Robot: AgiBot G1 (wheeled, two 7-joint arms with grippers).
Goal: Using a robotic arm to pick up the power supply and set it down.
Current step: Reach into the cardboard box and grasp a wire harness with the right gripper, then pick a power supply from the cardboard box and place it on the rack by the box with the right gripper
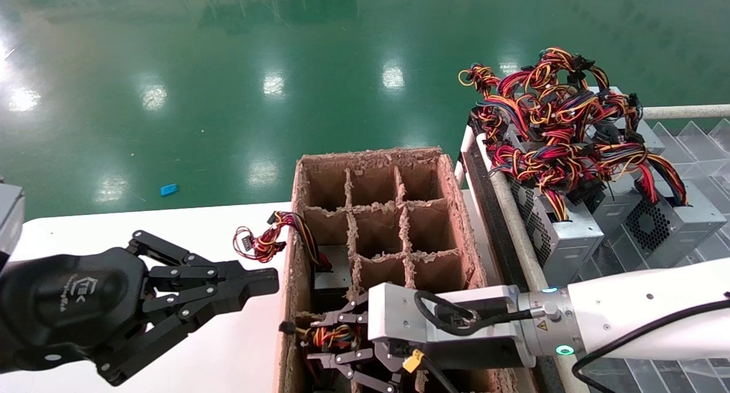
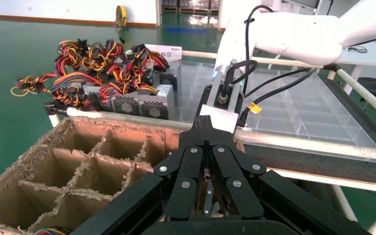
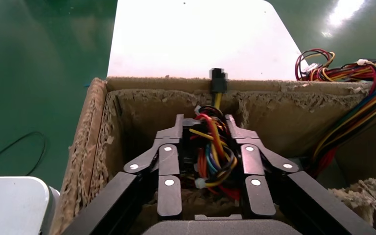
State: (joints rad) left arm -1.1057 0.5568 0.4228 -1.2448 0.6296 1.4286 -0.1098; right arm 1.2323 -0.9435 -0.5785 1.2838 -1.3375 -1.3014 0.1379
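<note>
Down in the near-left cell of the brown cardboard divided carton [image 1: 450, 210], the right arm's black claw gripper [image 1: 336, 347] is closing around the red-yellow-blue wire bundle [image 3: 213, 156] of one silver-grey power supply [image 1: 333, 276]. That cell's frayed walls crowd both fingers. Most far cells stand open. Left black claw gripper [image 1: 259, 282] hovers pinched together over the white table [image 1: 228, 347]. Several more supplies [image 1: 576, 227] pile on the right.

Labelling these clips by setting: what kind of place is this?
Probably a factory or packing floor: glossy green floor, a heap of power supplies with wire bundles on a rack, and a divided cardboard carton on a white table.
</note>
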